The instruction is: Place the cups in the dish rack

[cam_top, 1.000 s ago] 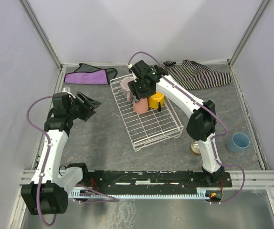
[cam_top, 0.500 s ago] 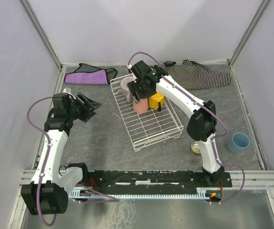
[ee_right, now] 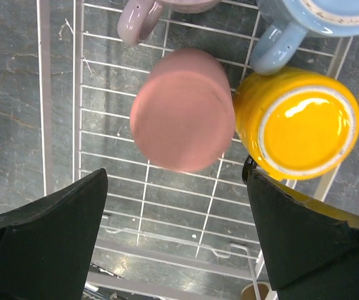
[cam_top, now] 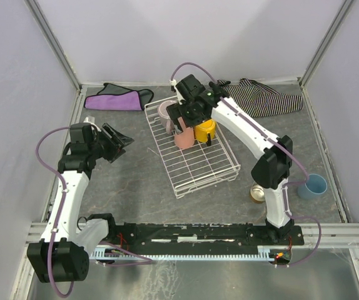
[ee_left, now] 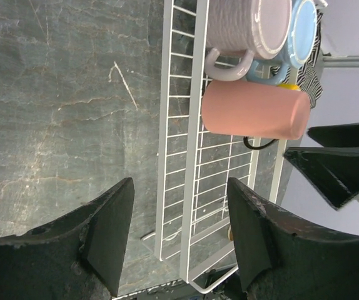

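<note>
The white wire dish rack (cam_top: 198, 164) holds a pale pink mug (cam_top: 164, 110), a salmon tumbler (cam_top: 183, 139) and a yellow mug (cam_top: 204, 131). My right gripper (cam_top: 187, 116) hangs open and empty above them. In the right wrist view the gripper (ee_right: 174, 176) is above the upside-down salmon tumbler (ee_right: 182, 119), the yellow mug (ee_right: 299, 130), a light blue mug (ee_right: 314, 19) and the rack (ee_right: 167, 219). A blue tumbler (cam_top: 313, 185) and a metal cup (cam_top: 257, 193) stand on the table at the right. My left gripper (cam_top: 119, 138) is open and empty, left of the rack (ee_left: 195, 156).
A purple cloth (cam_top: 117, 99) lies at the back left and a striped cloth (cam_top: 261, 97) at the back right. Grey walls and metal rails enclose the table. The left wrist view shows the salmon tumbler (ee_left: 254, 109) and the pink mug (ee_left: 242, 25).
My right gripper has risen and shifted slightly back from the salmon tumbler, and its elbow has swung right. The left arm has barely moved.
</note>
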Robot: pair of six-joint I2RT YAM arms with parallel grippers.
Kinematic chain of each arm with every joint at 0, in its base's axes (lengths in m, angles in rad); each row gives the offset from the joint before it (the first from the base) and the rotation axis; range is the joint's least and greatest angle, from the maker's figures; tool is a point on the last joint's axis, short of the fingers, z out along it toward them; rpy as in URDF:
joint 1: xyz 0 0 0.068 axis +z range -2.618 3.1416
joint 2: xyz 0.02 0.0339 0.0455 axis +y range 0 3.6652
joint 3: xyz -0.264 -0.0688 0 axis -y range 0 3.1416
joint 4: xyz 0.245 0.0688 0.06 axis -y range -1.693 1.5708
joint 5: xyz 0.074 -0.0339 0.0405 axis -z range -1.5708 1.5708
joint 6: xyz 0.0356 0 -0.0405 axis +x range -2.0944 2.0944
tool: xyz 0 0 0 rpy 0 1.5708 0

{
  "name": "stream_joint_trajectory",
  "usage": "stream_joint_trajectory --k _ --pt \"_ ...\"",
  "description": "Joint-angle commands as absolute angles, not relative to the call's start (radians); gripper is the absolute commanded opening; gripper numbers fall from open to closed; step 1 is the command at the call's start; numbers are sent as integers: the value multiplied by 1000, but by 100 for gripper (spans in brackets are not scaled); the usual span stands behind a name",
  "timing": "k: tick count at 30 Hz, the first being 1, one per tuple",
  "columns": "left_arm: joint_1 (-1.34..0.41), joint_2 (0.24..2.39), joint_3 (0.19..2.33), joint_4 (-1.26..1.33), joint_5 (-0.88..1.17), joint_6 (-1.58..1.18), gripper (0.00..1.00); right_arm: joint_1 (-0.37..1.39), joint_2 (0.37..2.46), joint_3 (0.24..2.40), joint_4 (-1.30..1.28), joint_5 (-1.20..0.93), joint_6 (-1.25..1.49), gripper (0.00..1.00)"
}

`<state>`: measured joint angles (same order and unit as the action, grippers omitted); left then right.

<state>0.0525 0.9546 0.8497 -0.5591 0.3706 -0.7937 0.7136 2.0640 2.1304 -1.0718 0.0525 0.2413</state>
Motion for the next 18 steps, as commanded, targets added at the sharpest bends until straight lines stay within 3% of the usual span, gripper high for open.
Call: stream_joint_trajectory --k 1,10,18 --pt "44 930 902 -629 374 -706 67 715 1898 2109 -1111 68 253 100" --pt "-120 898 986 -779 273 -650 67 603 1505 1694 -1128 79 340 99" --pt "-238 1098 1146 -727 242 -633 67 528 1262 1353 -1197 90 441 93"
